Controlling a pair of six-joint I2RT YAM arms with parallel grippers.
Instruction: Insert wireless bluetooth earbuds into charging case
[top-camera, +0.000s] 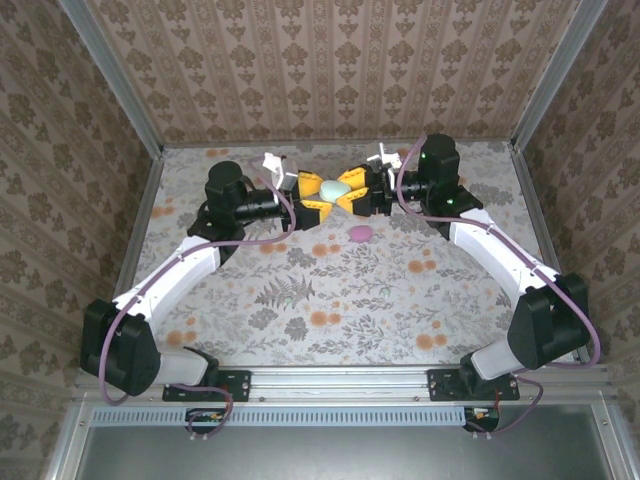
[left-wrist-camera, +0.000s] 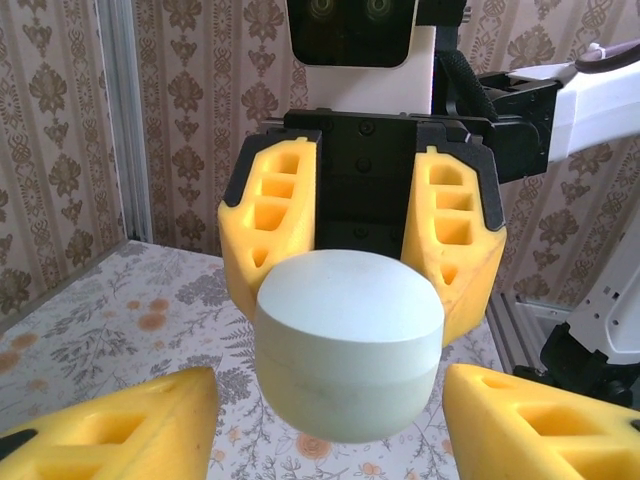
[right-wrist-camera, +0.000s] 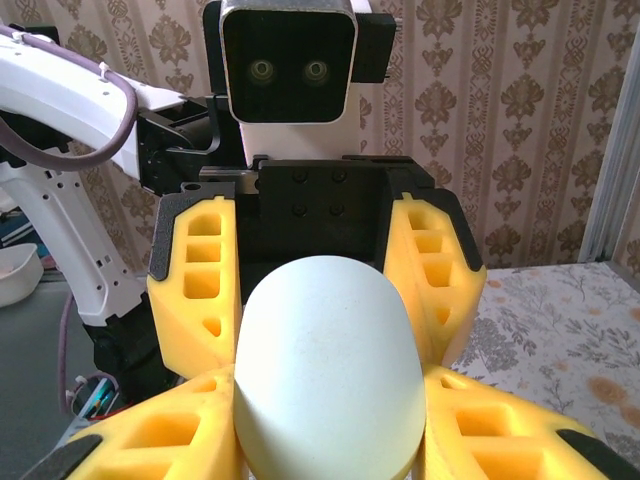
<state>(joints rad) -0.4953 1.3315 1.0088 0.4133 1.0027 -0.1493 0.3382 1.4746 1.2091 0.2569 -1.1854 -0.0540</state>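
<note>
Top external view had the two pincers nose to nose toward the twelve o'clock end of the bench (top-camera: 330, 290), with the mint charging case (top-camera: 333, 188) held off the surface between them. The right pincer (top-camera: 350, 192), at the case's three o'clock, was clamped on it, its yellow fingers pressed to both flanks in the right wrist view. The left pincer (top-camera: 312, 197), at nine o'clock, stood open. From its own camera the fingers sat wide of the case, with a gap showing on one side. A pink case (top-camera: 358, 233) lay on the bench at about five o'clock of the pair, well apart. Where the tiny earbuds were I could not tell.

To my eye the step was getting the lid open. Done well, the right pincer would hold firm without twisting, while the left closed squarely on one half only, clear of the faint seam, and eased it up gently. The shell looked smooth and rounded, so a skewed pinch could squirt it out.
</note>
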